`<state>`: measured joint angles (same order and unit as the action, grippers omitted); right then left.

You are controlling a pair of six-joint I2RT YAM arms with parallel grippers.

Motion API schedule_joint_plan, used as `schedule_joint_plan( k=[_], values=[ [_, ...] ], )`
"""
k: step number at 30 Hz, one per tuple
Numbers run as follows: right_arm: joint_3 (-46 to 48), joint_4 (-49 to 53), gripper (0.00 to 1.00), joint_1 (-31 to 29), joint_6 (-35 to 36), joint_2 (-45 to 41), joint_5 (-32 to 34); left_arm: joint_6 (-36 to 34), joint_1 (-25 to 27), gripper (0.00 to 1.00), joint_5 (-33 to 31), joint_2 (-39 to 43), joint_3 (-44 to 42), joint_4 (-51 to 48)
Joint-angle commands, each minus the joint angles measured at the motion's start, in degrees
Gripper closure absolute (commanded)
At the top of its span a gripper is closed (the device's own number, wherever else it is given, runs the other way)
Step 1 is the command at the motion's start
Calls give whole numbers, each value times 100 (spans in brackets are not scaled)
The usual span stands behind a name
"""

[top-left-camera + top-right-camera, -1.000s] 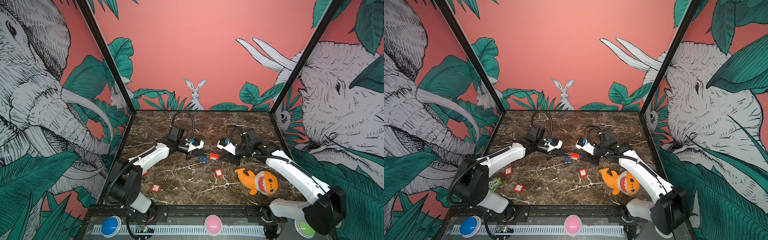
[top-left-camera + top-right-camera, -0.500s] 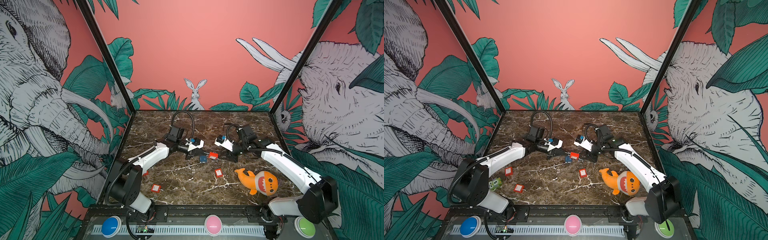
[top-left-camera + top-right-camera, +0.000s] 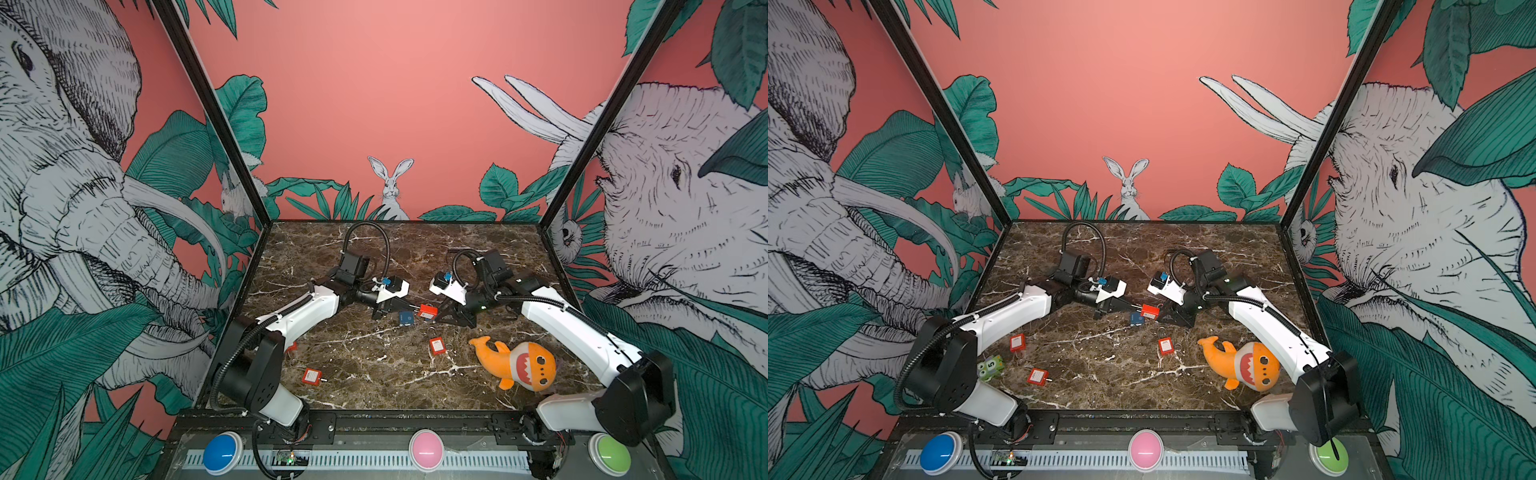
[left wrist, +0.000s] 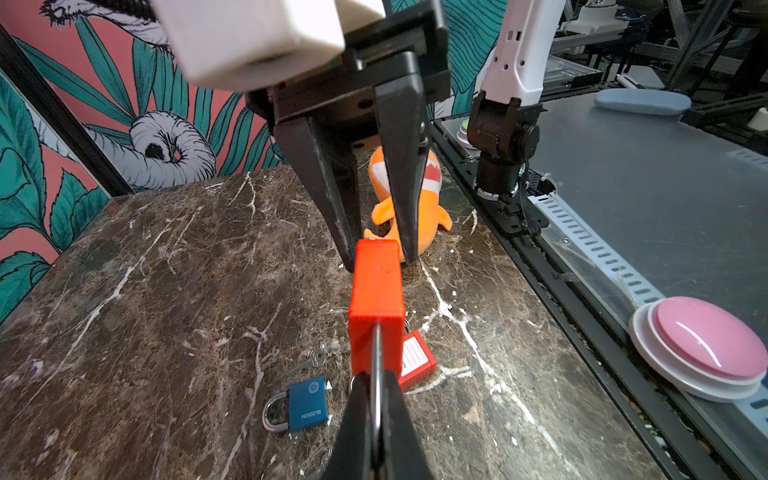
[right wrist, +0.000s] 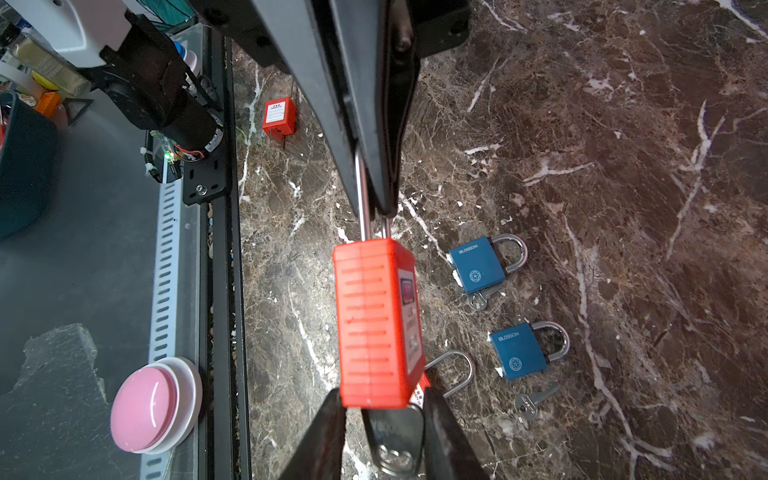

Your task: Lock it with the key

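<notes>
Between the two grippers, near the middle of the marble table (image 3: 374, 374), the red padlock (image 3: 428, 311) is held clear of the surface in both top views, and its place has not changed over the last second. What has changed is the right arm (image 3: 573, 332). Its shoulder and elbow have swung inward, so the green button (image 3: 1329, 457), covered a second ago, now shows whole. Meanwhile the right gripper (image 3: 438, 316) has kept its tips at the lock's key end, and the left gripper (image 3: 409, 308) has not stirred. I read that as the right wrist working at the key rather than making a fresh approach, so the turn is probably under way or just done; nothing shows whether the lock has caught. From the left wrist, the left gripper's jaws are pressed together on the steel shackle (image 4: 377, 357). The right gripper's fingers (image 4: 328, 187) stand part-spread to either side of the body's far end, and the key is hidden behind it. A blue padlock (image 4: 307, 403) lies on the table below. From the right wrist, the key (image 5: 390, 440) sticks out of the body's end, its bow between the right gripper's part-spread fingers. Whether the pads bear on the key or on the body I cannot tell. Both legs of the shackle meet the body's top, though the left gripper covers its bow.
</notes>
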<state>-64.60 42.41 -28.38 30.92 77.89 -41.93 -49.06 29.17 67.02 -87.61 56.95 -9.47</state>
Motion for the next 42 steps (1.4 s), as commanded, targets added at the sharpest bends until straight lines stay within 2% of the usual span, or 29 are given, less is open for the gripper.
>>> schedule_joint_plan(
  k=[1,8,13,17,20,27,36,42],
  values=[
    [-65,162,71,-4,127,-74,62,-80,2,100,107,218,-22,86],
    [327,-764,73,-8,107,-633,621,-42,0,100,132,216,-46,103],
    [606,-1209,55,15,-211,-1106,824,-16,2,100,157,202,-69,129],
    [433,-707,52,70,-327,-889,500,63,-4,100,243,183,-100,277],
    [276,-301,54,69,-338,-579,230,67,1,100,276,183,-96,279],
    [-34,7,59,70,-328,-37,285,46,8,100,368,174,-80,243],
    [107,-316,73,64,-180,-78,124,72,9,100,321,176,-101,229],
    [277,-478,87,52,73,-268,191,107,17,100,342,116,-58,177]
  ],
)
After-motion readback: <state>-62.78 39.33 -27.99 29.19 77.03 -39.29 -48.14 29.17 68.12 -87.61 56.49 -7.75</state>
